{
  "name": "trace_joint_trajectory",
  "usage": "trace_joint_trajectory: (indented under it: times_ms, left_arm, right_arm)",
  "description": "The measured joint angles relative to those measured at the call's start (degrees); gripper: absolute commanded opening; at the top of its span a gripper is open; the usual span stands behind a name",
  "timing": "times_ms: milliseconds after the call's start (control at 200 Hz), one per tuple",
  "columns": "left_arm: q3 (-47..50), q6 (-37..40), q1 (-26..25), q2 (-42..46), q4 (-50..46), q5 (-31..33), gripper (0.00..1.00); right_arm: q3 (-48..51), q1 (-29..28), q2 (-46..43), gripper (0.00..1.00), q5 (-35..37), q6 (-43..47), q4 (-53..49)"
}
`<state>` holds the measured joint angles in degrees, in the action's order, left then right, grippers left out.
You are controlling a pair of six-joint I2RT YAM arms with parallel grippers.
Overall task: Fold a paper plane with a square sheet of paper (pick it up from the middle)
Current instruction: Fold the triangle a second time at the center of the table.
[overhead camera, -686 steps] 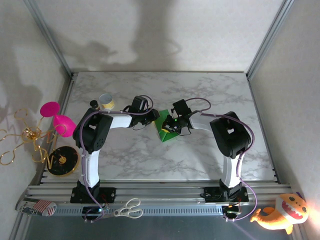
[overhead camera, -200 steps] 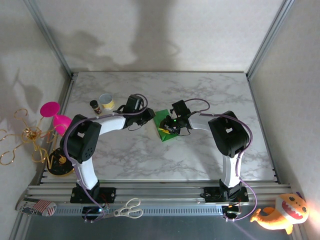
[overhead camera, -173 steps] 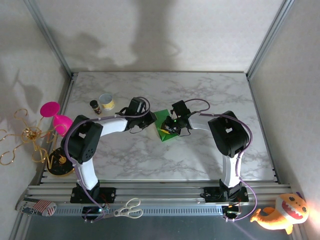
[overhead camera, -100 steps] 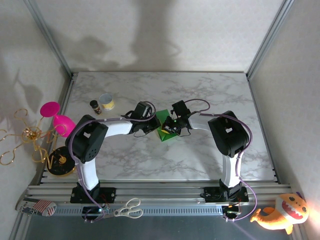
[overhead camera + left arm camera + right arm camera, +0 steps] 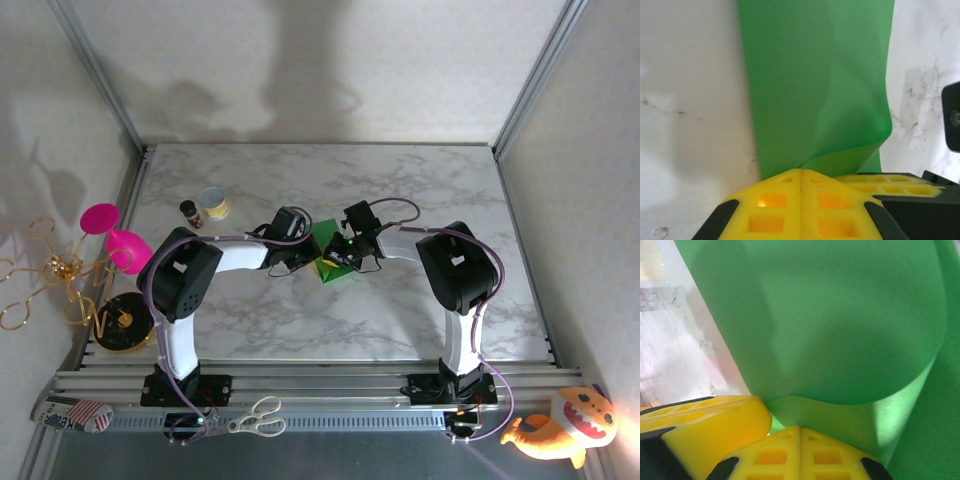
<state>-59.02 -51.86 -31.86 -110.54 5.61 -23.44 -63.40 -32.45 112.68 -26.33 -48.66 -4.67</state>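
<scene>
The left gripper (image 5: 801, 172) and the right gripper (image 5: 800, 429) meet tip to tip in the middle of the marbled table (image 5: 400, 310). Each has its yellow, waffle-patterned pads pressed together, pinching the curled lower edge of the sheet of paper (image 5: 815, 75), which is smooth, thin, bright green and partly folded.

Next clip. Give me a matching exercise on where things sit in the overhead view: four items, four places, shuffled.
Items:
1. paper
2. scissors
3. tin
4. plush toy

Places:
A. left side of the table, toward the back
B. middle of the table
C. near right corner, off the table
D. near edge, left of centre, off the table

Pairs: 1-B, 2-D, 3-A, 4-C
</scene>
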Motion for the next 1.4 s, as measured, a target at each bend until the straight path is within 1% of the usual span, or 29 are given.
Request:
trace_joint_trajectory:
  times_ms: [285, 441, 591, 751, 1127, 1402]
  left_arm:
    - [-0.61, 1.29, -0.22, -0.59, -1.20, 0.98, 0.00]
    - [-1.53, 2.99, -0.37, -0.98, -2.08, 1.20, 0.00]
    - [-3.21, 5.27, -0.44, -1.70, -3.85, 1.22, 0.00]
    - [-4.68, 7.19, -0.63, -2.08, -5.88, 1.70, 0.00]
    - [-7.37, 11.37, -0.70, -2.95, -9.75, 1.88, 0.00]
    - [-9.81, 13.62, -0.70, -3.93, -12.33, 1.90, 0.00]
  right_arm:
    - [0.44, 0.00, -0.57, 0.05, -0.35, 0.00, 0.39]
    - [2.95, 0.42, -3.80, 0.06, -1.36, 0.24, 2.45]
    - [4.48, 2.12, -6.51, 0.06, -2.03, 1.92, 4.90]
    - [4.63, 3.34, -6.45, 0.06, -1.99, 3.80, 5.51]
    - [4.04, 3.45, -3.30, 0.06, -1.68, 7.37, 4.87]
    - [4.17, 3.91, -2.49, 0.06, 1.46, 7.61, 3.80]
